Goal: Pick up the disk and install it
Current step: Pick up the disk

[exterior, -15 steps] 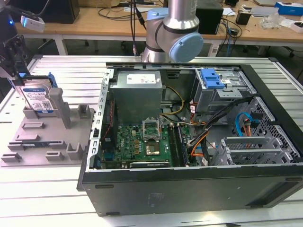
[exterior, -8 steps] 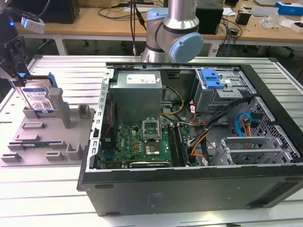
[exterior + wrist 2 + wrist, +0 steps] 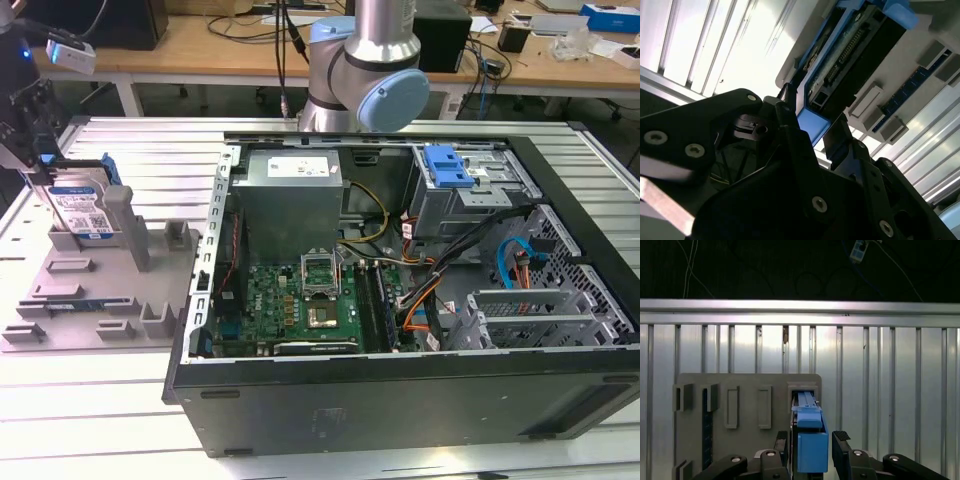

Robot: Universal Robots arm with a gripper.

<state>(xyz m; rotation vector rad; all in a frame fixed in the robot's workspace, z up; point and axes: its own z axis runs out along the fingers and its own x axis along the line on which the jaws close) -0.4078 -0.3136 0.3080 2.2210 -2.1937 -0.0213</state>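
Observation:
The disk (image 3: 84, 208), silver with a white-and-blue label and a blue bracket, stands on edge in a slot of the grey holder (image 3: 70, 300) at the exterior view's left. My gripper (image 3: 36, 160) hangs over its upper end. In the first wrist view the disk's blue bracket (image 3: 811, 442) runs edge-on between my two black fingers (image 3: 841, 439), with a thin dark gap on each side. In the second wrist view the bracket's blue end (image 3: 812, 125) sits between the fingers (image 3: 837, 137), and the disk's connector edge (image 3: 845, 55) reaches away from them. The gripper is open, astride the disk.
An open computer case (image 3: 400, 400) lies at the exterior view's right, with a motherboard (image 3: 300, 305), a grey power supply box (image 3: 290, 190) and a drive bay with a blue latch (image 3: 447, 167). The holder has other slots and posts (image 3: 132, 225). Everything rests on a slatted metal table (image 3: 90, 400).

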